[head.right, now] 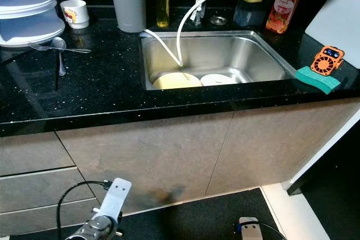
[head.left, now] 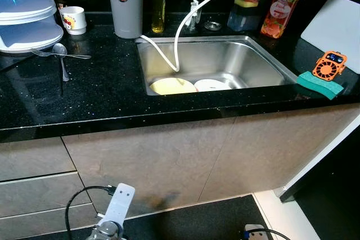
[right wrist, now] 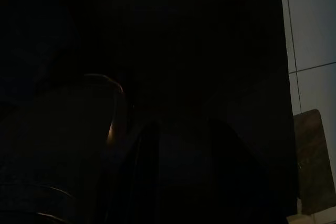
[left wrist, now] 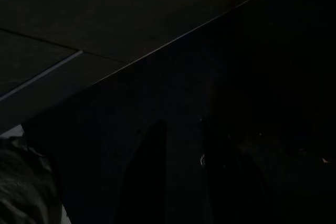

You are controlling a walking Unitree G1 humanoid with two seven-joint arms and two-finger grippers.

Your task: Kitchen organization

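Both claws hang low by the cabinet, their state unreadable, while the 2 plates (head.left: pixel 188 86) in the sink (head.left: pixel 264 54) lie up ahead, slightly right.

Both wrist views are nearly black: the left gripper (left wrist: pixel 181 182) and right gripper (right wrist: pixel 178 171) show as faint finger outlines, their gap perhaps narrow but unreadable. The sink (head.left: pixel 264 54) front wall hides part of the yellow plate (head.left: pixel 171 86) and white plate (head.left: pixel 212 85). The picture edge crops the cutting board (head.left: pixel 334 29) and stacked white containers (head.left: pixel 25 12).
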